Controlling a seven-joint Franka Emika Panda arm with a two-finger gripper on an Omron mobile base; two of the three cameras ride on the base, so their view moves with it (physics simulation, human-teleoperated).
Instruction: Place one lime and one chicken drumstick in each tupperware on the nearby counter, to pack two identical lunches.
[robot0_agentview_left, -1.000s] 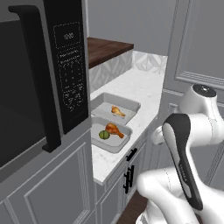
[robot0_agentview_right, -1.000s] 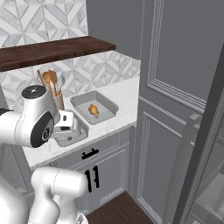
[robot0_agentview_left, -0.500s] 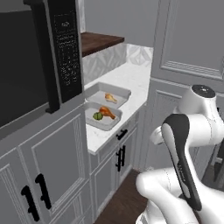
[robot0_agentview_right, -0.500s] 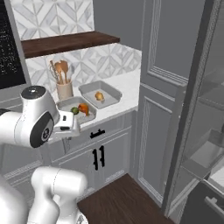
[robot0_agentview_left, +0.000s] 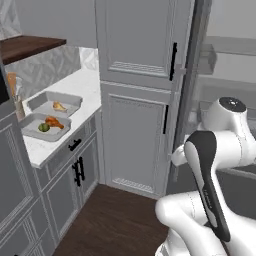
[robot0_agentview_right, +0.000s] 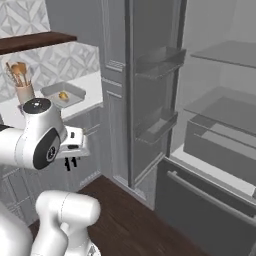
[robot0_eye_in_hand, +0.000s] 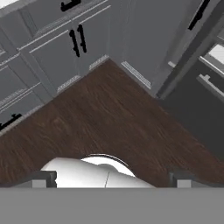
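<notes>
Grey fridge (robot0_agentview_right: 200, 125) now in view; base turned, tupperware (robot0_agentview_left: 44, 127) unchanged.

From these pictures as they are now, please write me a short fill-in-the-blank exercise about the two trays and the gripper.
1. The nearer tupperware holds a drumstick and a ____.
2. The farther tupperware holds one drumstick and ____ lime.
3. Both trays rest on the ____ counter.
4. The gripper is ____.

Missing words: lime; no; white; open

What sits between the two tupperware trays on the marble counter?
Nothing: the near tupperware and far tupperware sit nearly rim to rim in the left base view.
</notes>
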